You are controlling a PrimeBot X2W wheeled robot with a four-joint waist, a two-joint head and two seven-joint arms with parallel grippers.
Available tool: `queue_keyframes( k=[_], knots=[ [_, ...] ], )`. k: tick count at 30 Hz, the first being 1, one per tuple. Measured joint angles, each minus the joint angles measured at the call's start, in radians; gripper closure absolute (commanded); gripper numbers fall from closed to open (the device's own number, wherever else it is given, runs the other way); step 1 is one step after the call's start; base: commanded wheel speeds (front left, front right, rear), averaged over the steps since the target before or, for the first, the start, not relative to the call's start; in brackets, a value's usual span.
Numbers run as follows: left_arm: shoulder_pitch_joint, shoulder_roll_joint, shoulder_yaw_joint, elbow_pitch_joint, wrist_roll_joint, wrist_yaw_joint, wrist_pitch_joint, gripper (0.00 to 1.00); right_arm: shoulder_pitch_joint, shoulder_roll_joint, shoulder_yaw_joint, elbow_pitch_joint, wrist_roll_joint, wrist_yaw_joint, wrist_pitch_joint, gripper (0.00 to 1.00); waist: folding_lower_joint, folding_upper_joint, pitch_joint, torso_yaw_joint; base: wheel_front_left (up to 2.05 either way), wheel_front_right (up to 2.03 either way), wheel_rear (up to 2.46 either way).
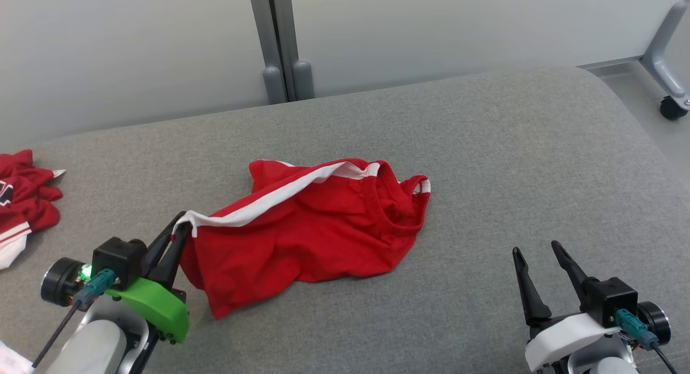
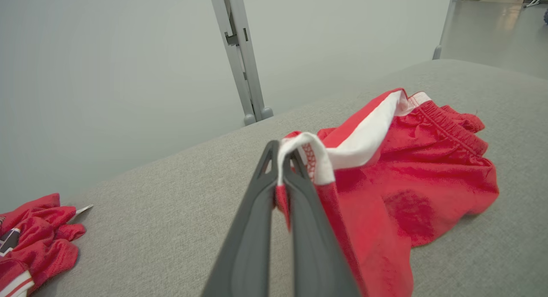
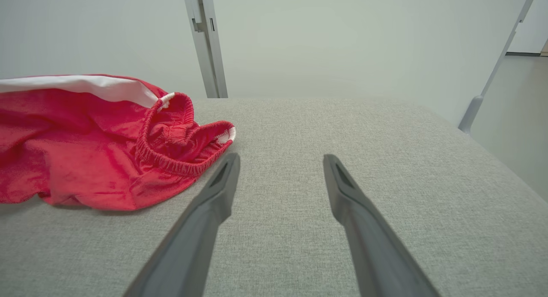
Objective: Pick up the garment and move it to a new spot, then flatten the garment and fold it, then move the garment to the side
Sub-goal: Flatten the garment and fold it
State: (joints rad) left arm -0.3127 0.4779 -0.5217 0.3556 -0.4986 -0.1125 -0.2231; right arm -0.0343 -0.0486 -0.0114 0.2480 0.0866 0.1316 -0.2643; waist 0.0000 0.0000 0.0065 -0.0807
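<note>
The garment, a crumpled red jersey [image 1: 21, 201] with white striped trim, lies at the far left edge of the grey cushion and also shows low left in the left wrist view [image 2: 34, 237]. Its lettering is mostly hidden in the folds. The smaller red shorts [image 1: 312, 228] with an elastic waist and a white band lie rumpled mid-cushion. My left gripper [image 1: 180, 228] is shut on the white-banded corner of the shorts [image 2: 406, 173], lifting that corner slightly. My right gripper [image 1: 539, 250] stands open and holds nothing, to the right of the shorts [image 3: 85, 151].
The grey padded surface [image 1: 512, 164] curves down at its far and right edges. A pale partition with a grey post [image 1: 283, 45] stands behind it. A wheeled grey frame leg [image 1: 671, 104] stands on the floor at the far right.
</note>
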Motion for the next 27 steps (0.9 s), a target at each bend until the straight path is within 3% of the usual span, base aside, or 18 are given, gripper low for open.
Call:
queue_keyframes(
  k=[4,10,12,13,14,15,16,27],
  knots=[
    [-0.011,0.017,-0.017,0.094,-0.012,-0.011,-0.012,1.00,0.004,0.000,-0.003,-0.001,-0.009,0.000,0.000,0.00,0.0000,0.0000,0.010,0.001,0.00,0.00,0.00],
    [-0.073,-0.003,-0.024,0.236,-0.053,-0.015,-0.033,0.97,-0.007,0.000,0.000,-0.009,-0.018,0.000,0.000,0.00,0.0000,0.0000,0.048,-0.006,0.00,0.00,0.00],
    [-0.084,-0.022,-0.014,0.277,-0.058,-0.015,-0.035,0.78,-0.016,0.000,0.000,-0.011,-0.019,0.000,0.000,0.00,0.0000,0.0000,0.064,-0.009,0.00,0.00,0.00],
    [-0.088,-0.032,-0.006,0.294,-0.063,-0.015,-0.037,0.57,-0.019,0.000,-0.001,-0.012,-0.019,0.000,0.000,0.00,0.0000,0.0000,0.072,-0.011,0.00,0.00,0.00],
    [-0.090,-0.038,0.003,0.301,-0.062,-0.015,-0.038,0.50,-0.019,0.000,-0.002,-0.012,-0.020,0.000,0.000,0.00,0.0000,0.0000,0.078,-0.012,0.00,0.00,0.00],
    [-0.091,-0.047,0.019,0.305,-0.062,-0.015,-0.038,0.04,-0.019,0.000,-0.004,-0.012,-0.021,0.000,0.000,0.00,0.0000,0.0000,0.084,-0.013,0.00,0.00,0.00],
    [-0.091,-0.055,0.035,0.306,-0.059,-0.015,-0.038,0.00,-0.019,0.000,-0.006,-0.012,-0.023,0.000,0.000,0.00,0.0000,0.0000,0.090,-0.014,0.00,0.00,0.00],
    [-0.011,-0.112,0.220,0.274,0.001,-0.015,-0.040,0.00,-0.020,0.000,-0.014,-0.007,-0.026,0.000,0.000,0.00,0.0000,0.0000,0.079,0.014,0.00,0.00,0.00]
  ],
)
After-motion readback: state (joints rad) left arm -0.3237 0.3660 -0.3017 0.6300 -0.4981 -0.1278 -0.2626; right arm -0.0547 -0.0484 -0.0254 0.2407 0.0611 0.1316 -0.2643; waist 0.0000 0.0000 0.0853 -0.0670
